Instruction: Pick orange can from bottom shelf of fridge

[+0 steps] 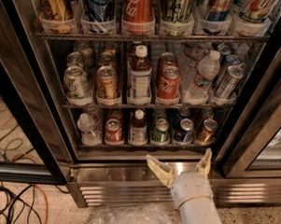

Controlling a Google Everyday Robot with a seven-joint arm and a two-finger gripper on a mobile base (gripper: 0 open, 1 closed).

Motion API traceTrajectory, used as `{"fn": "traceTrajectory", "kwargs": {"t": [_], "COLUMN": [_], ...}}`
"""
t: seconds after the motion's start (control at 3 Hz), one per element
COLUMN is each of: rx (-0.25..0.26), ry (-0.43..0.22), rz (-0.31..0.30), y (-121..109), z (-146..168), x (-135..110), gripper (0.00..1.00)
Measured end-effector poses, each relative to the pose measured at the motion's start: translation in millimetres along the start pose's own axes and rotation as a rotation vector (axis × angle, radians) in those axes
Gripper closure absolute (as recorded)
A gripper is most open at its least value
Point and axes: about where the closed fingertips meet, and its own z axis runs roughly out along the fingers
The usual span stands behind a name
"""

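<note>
The fridge (252, 114) stands open before me, with a ribbed steel base (118, 193). On the bottom shelf (129, 146) the orange can (206, 131) stands upright at the far right, next to a blue can (184, 131). My gripper (179, 156) is open and empty, with its pale fingers spread wide. It hovers in front of the fridge's steel sill, just below the shelf's front edge. It is below and slightly left of the orange can and does not touch it.
The bottom shelf also holds a green can (161, 131), a brown bottle (138, 128), a red can (114, 132) and a water bottle (89, 130). Fuller racks sit above. Cables (12, 204) lie on the floor at left. Crinkled plastic (126, 218) lies below the base.
</note>
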Motion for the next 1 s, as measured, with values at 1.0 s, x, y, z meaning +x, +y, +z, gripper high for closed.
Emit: {"fn": "traceTrajectory", "kwargs": {"t": [1.0], "rx": [0.12], "ry": [-0.06], "rz": [0.063], "y": [-14.5], "z": [11.3], "x": [26.3], "gripper": [0.0]}}
